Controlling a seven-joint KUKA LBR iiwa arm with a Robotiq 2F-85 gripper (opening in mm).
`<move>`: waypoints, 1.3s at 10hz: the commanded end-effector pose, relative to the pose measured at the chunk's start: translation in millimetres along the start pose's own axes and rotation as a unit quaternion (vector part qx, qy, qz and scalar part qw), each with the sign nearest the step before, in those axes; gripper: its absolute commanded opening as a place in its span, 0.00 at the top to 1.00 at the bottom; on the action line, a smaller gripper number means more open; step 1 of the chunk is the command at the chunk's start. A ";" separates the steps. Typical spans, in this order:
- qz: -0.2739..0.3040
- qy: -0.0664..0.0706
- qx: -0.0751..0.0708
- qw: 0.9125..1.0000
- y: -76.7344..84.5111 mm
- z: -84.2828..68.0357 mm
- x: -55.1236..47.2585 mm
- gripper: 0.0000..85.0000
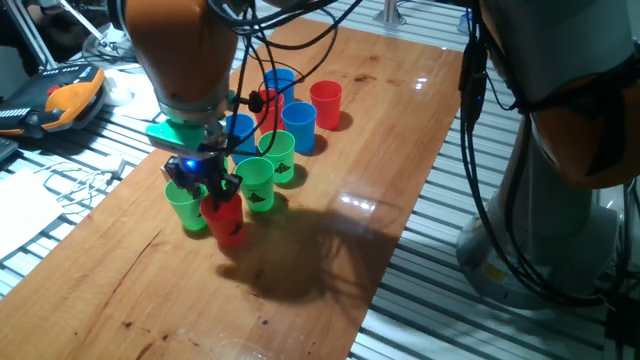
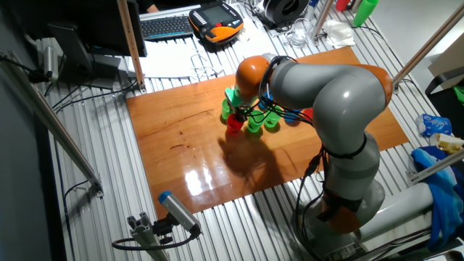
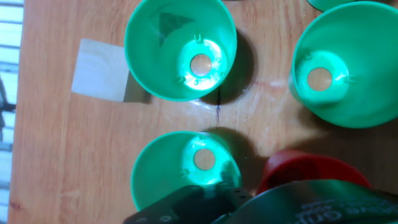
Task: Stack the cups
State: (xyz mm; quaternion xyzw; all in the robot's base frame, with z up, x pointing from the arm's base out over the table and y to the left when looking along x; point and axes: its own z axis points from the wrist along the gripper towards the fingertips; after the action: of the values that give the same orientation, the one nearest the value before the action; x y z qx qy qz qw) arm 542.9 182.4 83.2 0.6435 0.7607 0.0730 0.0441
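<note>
Orange and grey arm [image 2: 341,94], black cables, teal flange above a black gripper [image 1: 205,190]

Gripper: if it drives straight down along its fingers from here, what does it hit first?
Probably the red cup: the gripper sits right at its rim, beside a green cup. Exact finger placement is unclear, so that rim could catch a finger too.

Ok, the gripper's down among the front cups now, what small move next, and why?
Probably closing the fingers on the red cup's rim. In one fixed view the gripper sits at the rim of the red cup, with a green cup close on one side and another green cup on the other. I cannot tell whether the jaws have closed, so confirm the grip first; rising vertically should avoid knocking the neighbours.
</note>
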 end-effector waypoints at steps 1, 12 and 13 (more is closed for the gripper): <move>-0.002 0.005 -0.009 1.000 -0.5 0.3 0.3 1.00; -0.067 0.058 0.004 0.996 -8.3 -67.1 -12.8 1.00; -0.070 0.069 0.002 0.995 -10.4 -74.1 -16.7 1.00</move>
State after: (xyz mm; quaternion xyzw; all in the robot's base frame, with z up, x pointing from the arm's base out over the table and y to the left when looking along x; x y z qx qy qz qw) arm 522.4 158.9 155.4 0.5797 0.8064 0.1163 -0.0064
